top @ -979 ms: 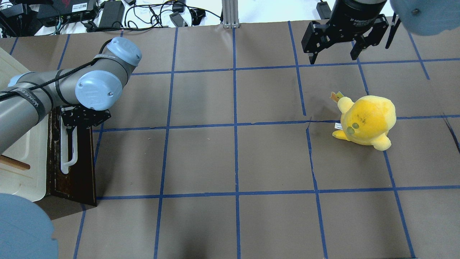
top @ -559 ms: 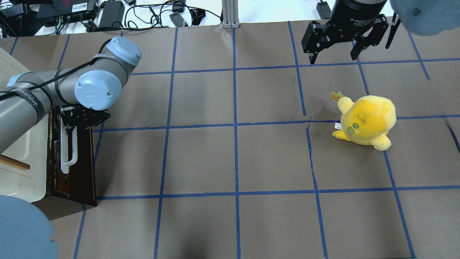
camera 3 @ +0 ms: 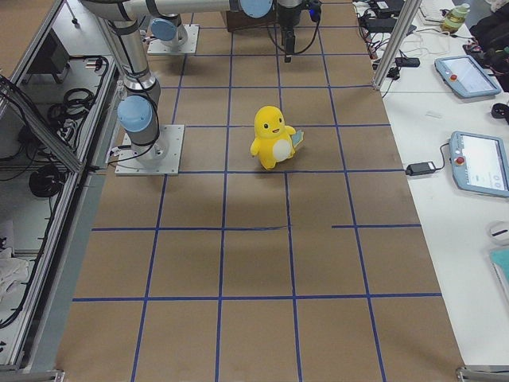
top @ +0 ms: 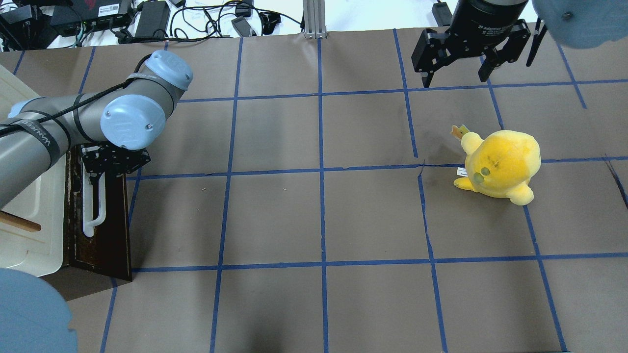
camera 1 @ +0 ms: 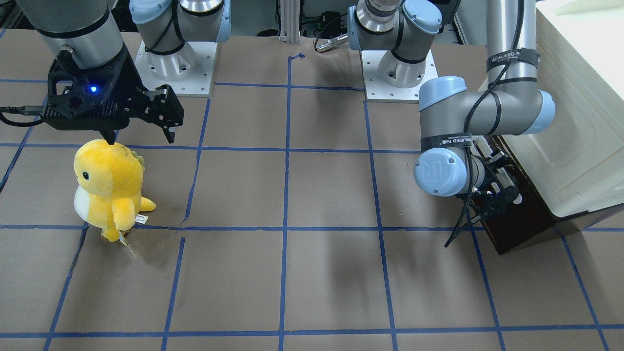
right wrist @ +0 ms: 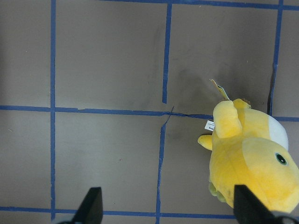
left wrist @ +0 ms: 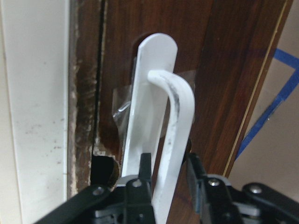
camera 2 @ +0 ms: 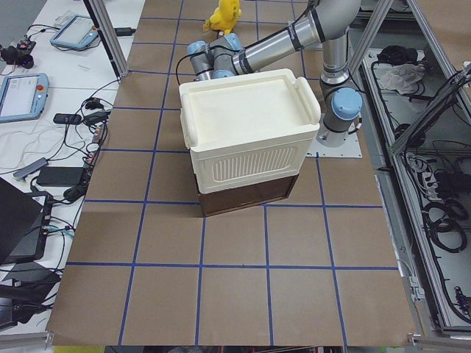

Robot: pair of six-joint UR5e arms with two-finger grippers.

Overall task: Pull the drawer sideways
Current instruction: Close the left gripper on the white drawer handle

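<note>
The drawer has a dark brown front panel and a long white bar handle, and sits under a cream cabinet at the table's left edge. My left gripper is at the far end of the handle. In the left wrist view the gripper has a finger on each side of the white bar but is not yet shut on it. The drawer looks closed; its tray is hidden. My right gripper is open and empty, hanging above the table at the far right.
The cream cabinet with a small wooden handle sits on top of the drawer unit. A yellow plush toy stands on the right, below the right gripper. Cables and power bricks lie beyond the table's far edge.
The left arm's elbow has shifted very slightly to the left. The drawer front, handle, plush and right arm look unmoved.
</note>
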